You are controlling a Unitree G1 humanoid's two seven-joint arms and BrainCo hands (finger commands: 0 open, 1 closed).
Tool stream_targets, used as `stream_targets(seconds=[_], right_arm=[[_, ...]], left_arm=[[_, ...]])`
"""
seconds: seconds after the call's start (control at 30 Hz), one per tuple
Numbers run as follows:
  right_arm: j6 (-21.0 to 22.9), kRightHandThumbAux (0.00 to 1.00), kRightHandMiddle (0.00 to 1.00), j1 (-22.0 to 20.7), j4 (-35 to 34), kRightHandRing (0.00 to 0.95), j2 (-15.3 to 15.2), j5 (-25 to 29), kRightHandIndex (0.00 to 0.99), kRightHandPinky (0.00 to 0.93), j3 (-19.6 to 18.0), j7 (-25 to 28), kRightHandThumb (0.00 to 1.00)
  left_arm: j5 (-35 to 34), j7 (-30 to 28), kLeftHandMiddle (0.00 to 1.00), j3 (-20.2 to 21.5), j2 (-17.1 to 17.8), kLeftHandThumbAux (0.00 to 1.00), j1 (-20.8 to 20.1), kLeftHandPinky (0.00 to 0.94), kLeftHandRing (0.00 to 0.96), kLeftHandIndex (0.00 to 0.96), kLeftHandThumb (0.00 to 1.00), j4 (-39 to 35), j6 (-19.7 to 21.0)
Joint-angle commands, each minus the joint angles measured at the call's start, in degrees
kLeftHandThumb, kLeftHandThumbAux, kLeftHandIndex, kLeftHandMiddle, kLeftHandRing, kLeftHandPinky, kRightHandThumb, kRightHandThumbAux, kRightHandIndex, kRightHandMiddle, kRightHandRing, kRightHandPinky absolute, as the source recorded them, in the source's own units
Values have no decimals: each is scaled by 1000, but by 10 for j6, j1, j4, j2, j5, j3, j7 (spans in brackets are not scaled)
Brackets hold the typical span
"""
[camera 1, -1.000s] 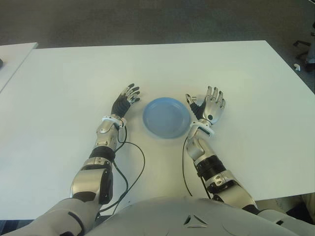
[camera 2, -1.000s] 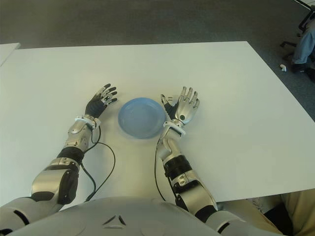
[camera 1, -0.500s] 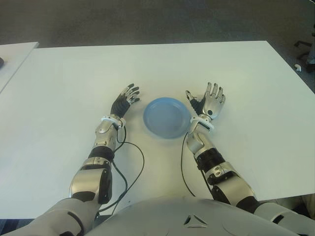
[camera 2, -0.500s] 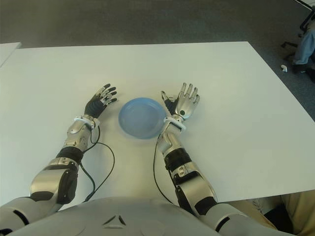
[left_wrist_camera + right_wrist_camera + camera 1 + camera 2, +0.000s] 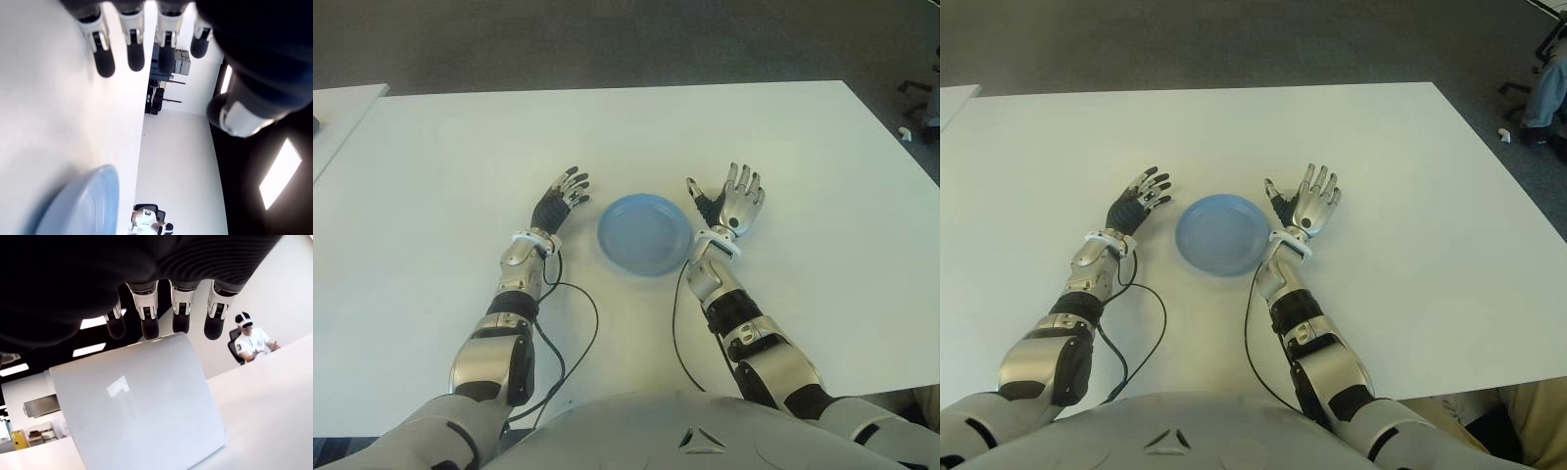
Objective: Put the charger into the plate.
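– Two hands in the eye views: left hand [image 5: 558,201] left of the round blue plastic plate [image 5: 643,233], right hand [image 5: 732,204] right of it, on the white table [image 5: 607,127]. Charger?

– Can't pick it out there.

– Left wrist view?

– Fingers [image 5: 103,58] straight, holding nothing, plate rim [image 5: 83,205] near.

– Right wrist view?

– White glossy rounded block charger [image 5: 137,401] stands on the table before the palm. Fingers [image 5: 149,313] extended over it, not wrapped. Contact: can't tell.

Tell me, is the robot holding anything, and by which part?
Nothing looks gripped. The left hand is open and empty beside the plate. The right hand has its fingers stretched straight over the white charger, not closed on it.
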Motion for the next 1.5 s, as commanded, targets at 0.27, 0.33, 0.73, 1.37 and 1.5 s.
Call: stream_targets(seconds=[0.27,0.33,0.73,1.37,1.5], right_arm=[[-11,165,0,-19,38,0,-3,27,0,0,-10,-12,356],[-11,166,0,-21,43,0,-3,29,0,0,-11,-13,353],[-10,169,0,-23,59,0,-6,43,0,0,-15,-15,342],[-31,181,0,-28,106,0,1,81,0,0,-31,-24,354],[-44,179,0,-30,125,0,2,89,0,0,-34,-31,352]], left_arm=[[2,-6,130,1,6,604,15,98,110,50,0,12,13],[3,-7,128,1,7,600,16,99,108,47,0,12,12],[2,-11,121,1,11,598,16,104,103,38,0,11,11],[1,-12,116,1,14,597,20,105,100,37,0,4,14],[0,-13,117,1,14,598,21,116,104,36,0,1,17]])
